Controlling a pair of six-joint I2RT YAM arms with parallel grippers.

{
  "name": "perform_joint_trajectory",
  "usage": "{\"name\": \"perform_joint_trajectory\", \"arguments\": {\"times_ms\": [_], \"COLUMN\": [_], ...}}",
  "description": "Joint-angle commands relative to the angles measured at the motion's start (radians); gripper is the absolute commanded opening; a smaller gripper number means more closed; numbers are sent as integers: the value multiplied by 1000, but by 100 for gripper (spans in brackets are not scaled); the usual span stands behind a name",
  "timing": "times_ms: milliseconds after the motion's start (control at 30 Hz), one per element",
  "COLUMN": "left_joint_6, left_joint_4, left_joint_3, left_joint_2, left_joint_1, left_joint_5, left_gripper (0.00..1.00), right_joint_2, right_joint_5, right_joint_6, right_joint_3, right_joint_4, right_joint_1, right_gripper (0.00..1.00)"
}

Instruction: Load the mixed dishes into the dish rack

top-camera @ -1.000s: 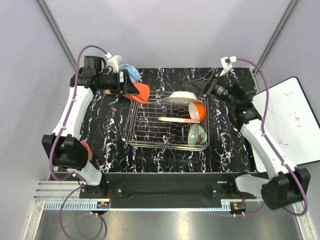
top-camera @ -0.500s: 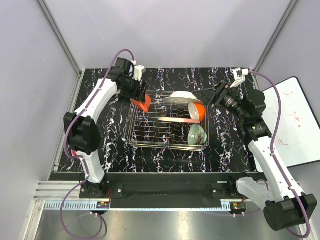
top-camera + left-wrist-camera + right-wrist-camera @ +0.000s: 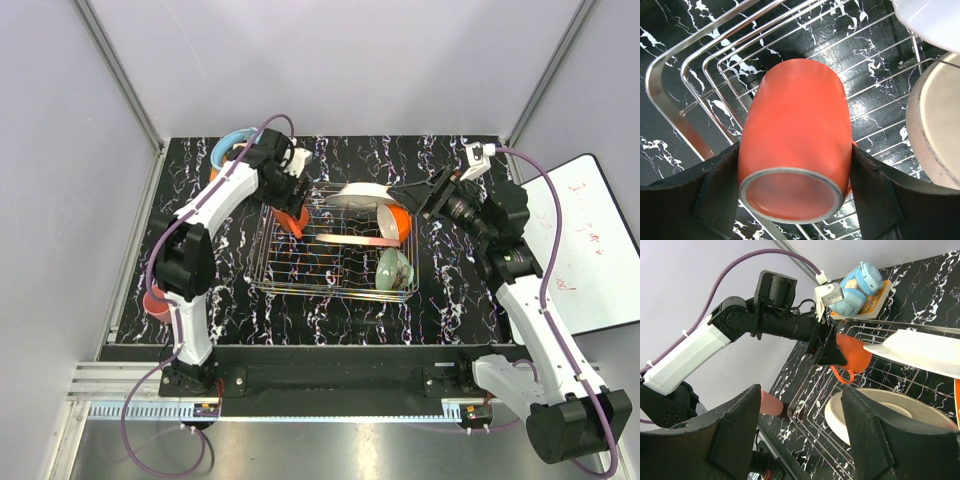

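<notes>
Pink cup (image 3: 155, 301) at the table's (image 3: 450, 290) left edge is mostly in view beside the left arm; the right wrist view shows only a sliver of it past a finger. Headphones (image 3: 228, 148) in the far left corner are half covered by the same arm. White plate (image 3: 930, 20) is cut off at the corner of the left wrist view, pink plate (image 3: 935, 130) cut off at its right edge. Can't tell if the mug (image 3: 795, 125) touches the wires. Rack (image 3: 335, 285) holds the white plate leaning at the far side, the pink plate across the middle, an orange-lined bowl (image 3: 397, 222) and a green bowl (image 3: 395, 268) on its right side. Left gripper (image 3: 292, 210) pinches the mug by its sides, tilted, handle down, over the rack's far left corner. Right gripper (image 3: 412, 192) hovers at the rack's far right corner, fingers (image 3: 735, 440) spread, nothing between them. Board (image 3: 585, 240) lies right of the table
</notes>
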Motion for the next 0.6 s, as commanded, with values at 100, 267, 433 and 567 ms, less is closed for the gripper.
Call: {"name": "perform_joint_trajectory", "arguments": {"times_ms": [100, 267, 433, 567], "left_joint_6": [23, 29, 34, 35], "left_joint_4": [82, 85, 82, 82], "left_joint_3": [-29, -40, -40, -43], "left_joint_2": [-1, 22, 45, 37], "left_joint_1": [-34, -59, -78, -80], "left_joint_5": [-60, -106, -160, -161], "left_gripper": [0, 0, 7, 39], "right_joint_2": [-20, -23, -33, -36], "right_joint_5": [4, 4, 7, 9], "right_joint_6": [-7, -1, 5, 14], "right_joint_3": [-4, -5, -13, -25], "right_joint_4": [7, 4, -2, -2], "right_joint_1": [-14, -16, -17, -17], "right_gripper": [72, 72, 72, 72]}}
